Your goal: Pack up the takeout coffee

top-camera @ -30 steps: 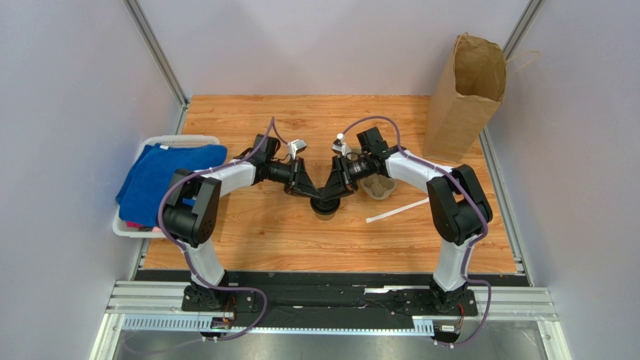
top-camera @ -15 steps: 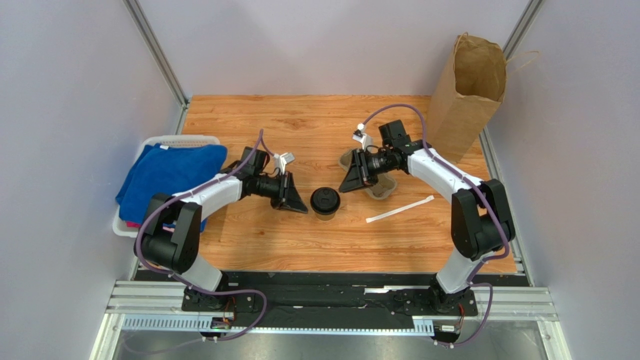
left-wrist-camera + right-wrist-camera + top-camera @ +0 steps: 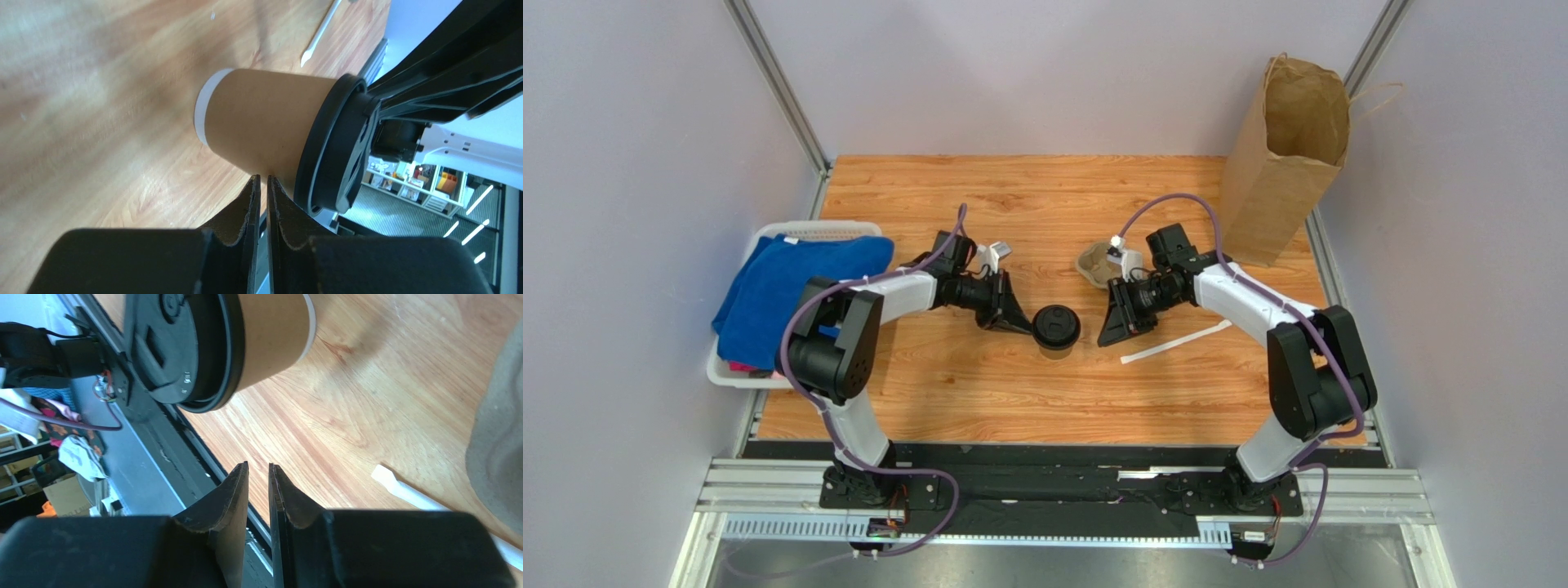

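Cup: takeout coffee (image 3: 1057, 328) upright mid-table, lid on, paper bag (image 3: 1286, 147) well apart, far right.
Left gripper (image 3: 264, 179): jaws all but together, empty, just beside the cup's left wall.
Right gripper (image 3: 259, 468): narrow slit, empty, near its right.
Risk: drive in this narrow and you'll tip it, not grasp it.
Change: both were higher up; you've come down.

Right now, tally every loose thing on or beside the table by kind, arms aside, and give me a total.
Paper cup with black lid: 1
Pulp cup tray: 1
Paper bag: 1
White stick: 1
White basket: 1
Blue cloth: 1
Total: 6
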Robot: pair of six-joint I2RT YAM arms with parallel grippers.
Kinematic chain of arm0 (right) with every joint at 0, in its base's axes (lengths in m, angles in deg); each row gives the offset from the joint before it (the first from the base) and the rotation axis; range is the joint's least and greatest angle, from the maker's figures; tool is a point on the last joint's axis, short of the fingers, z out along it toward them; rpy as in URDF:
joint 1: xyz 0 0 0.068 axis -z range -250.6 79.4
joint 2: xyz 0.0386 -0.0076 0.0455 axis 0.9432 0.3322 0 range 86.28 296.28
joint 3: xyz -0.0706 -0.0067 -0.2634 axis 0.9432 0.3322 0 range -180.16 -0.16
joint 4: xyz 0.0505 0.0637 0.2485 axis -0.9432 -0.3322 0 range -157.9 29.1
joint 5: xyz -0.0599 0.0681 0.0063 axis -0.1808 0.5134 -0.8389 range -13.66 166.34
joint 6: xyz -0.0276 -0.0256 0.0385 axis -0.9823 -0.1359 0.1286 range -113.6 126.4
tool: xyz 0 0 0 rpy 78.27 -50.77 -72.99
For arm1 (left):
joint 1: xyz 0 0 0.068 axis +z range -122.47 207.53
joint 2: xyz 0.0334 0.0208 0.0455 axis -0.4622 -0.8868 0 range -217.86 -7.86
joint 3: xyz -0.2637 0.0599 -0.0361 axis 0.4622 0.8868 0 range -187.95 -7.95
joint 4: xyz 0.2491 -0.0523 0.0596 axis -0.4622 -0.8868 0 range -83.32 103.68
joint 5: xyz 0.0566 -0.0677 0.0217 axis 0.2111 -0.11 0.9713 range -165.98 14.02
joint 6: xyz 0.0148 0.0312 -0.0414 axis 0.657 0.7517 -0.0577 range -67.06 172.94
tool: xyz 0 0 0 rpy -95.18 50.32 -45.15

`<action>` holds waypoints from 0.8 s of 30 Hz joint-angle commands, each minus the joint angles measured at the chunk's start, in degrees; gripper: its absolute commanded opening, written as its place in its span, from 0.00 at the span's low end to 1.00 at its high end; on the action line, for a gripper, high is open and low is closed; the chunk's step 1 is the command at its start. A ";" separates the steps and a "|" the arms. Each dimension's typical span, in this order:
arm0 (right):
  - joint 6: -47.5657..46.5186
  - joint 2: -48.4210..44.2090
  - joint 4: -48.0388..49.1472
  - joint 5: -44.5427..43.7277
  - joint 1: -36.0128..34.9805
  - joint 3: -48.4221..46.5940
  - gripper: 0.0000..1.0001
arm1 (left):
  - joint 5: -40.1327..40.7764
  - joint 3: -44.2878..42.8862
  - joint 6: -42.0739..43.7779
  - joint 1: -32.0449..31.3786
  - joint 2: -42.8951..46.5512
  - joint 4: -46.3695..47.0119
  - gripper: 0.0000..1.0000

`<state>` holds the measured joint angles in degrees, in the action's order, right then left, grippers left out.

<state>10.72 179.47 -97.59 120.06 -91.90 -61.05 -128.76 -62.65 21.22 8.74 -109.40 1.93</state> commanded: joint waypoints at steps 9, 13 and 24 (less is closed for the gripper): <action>-2.04 -4.06 10.30 -1.01 -0.58 5.25 0.27 | -1.02 -7.18 -6.42 -0.46 -4.99 7.89 0.17; -0.45 -3.36 12.25 -1.36 -2.86 4.81 0.28 | -0.93 -5.87 -5.89 1.55 -3.50 6.47 0.19; 6.66 -1.78 20.95 -2.77 -8.14 5.16 0.29 | -1.02 5.03 -4.93 7.54 7.40 -1.34 0.20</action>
<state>13.80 177.87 -82.99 117.94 -98.85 -55.49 -128.78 -59.92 15.38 16.79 -107.32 4.08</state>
